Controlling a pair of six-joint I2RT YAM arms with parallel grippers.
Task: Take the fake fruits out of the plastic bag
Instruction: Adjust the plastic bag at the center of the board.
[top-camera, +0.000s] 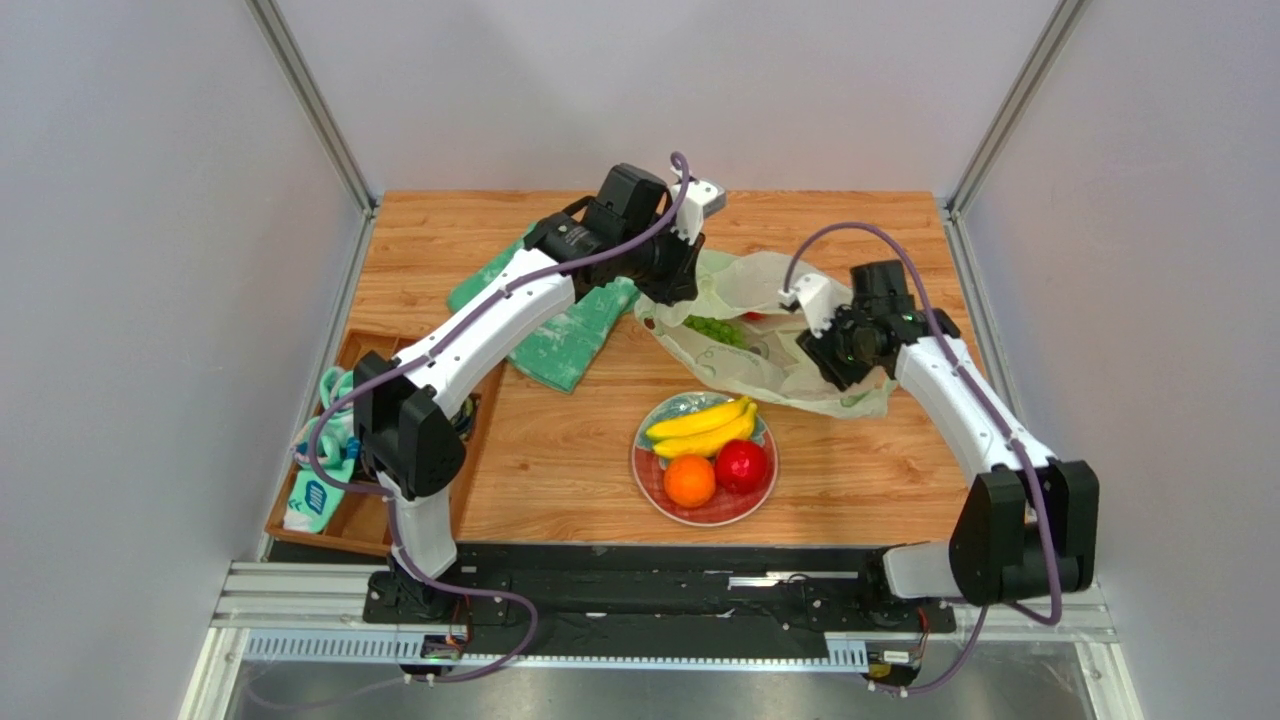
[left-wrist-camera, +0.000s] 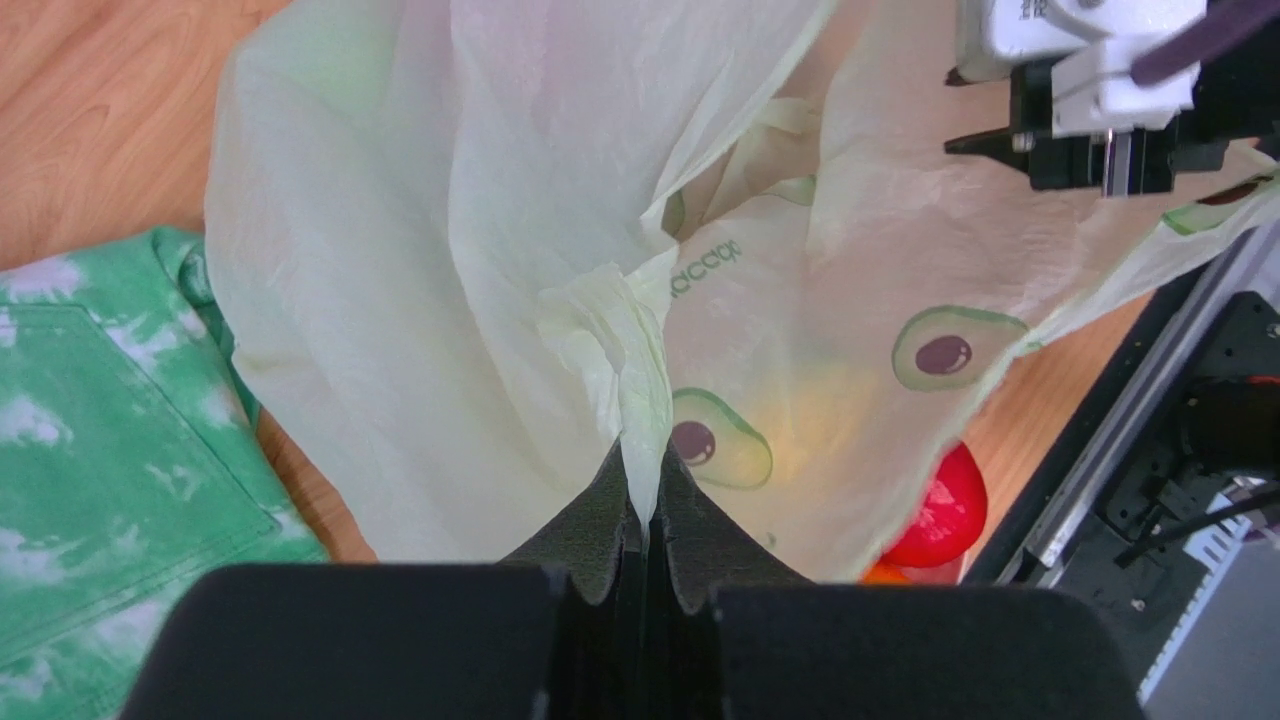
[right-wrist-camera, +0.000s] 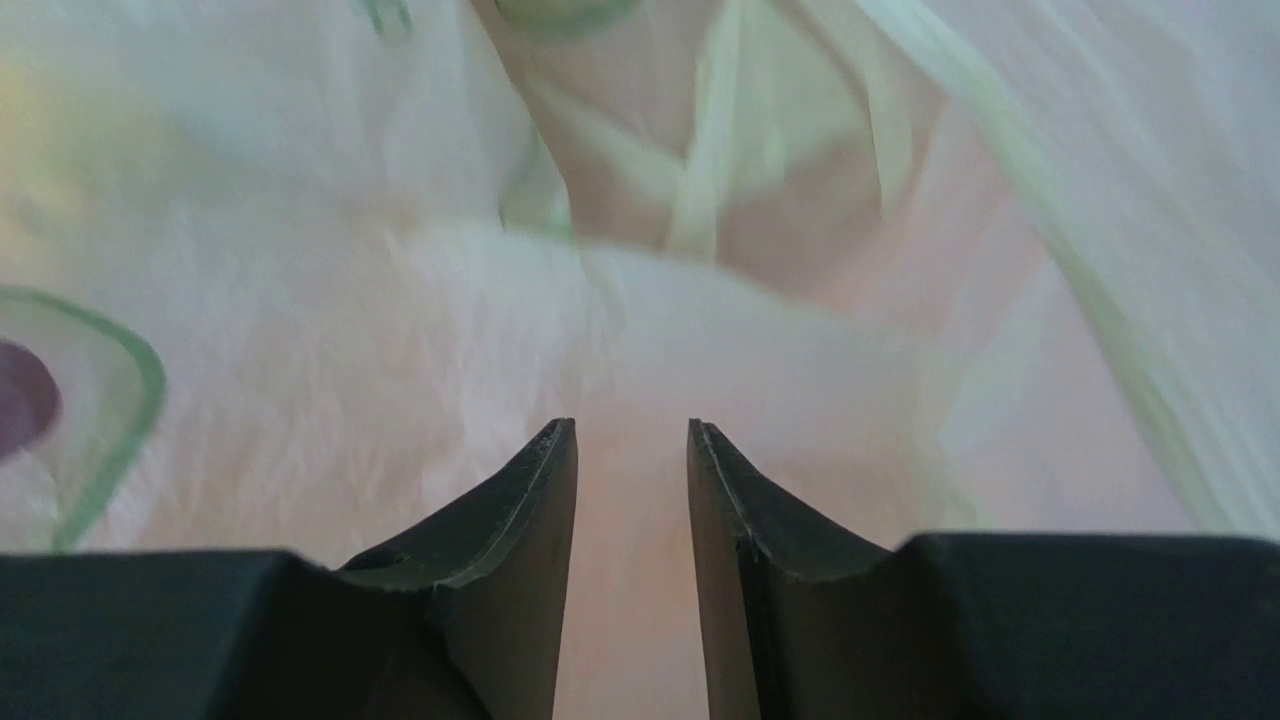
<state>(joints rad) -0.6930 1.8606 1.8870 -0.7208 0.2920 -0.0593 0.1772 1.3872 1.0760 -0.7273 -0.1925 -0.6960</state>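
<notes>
Left end effector (left-wrist-camera: 643, 525) pinches a fold of the plastic bag (left-wrist-camera: 436, 255).

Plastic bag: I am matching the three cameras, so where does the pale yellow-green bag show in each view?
Top external: the thin translucent pale yellow-green plastic bag lies just right of the picture's centre.
Left wrist: it fills most of the picture, a fold pinched in the shut left pincer.
Right wrist: it fills the picture behind the open right pincer.
Shared landmark: its avocado print, in both wrist views.
</notes>
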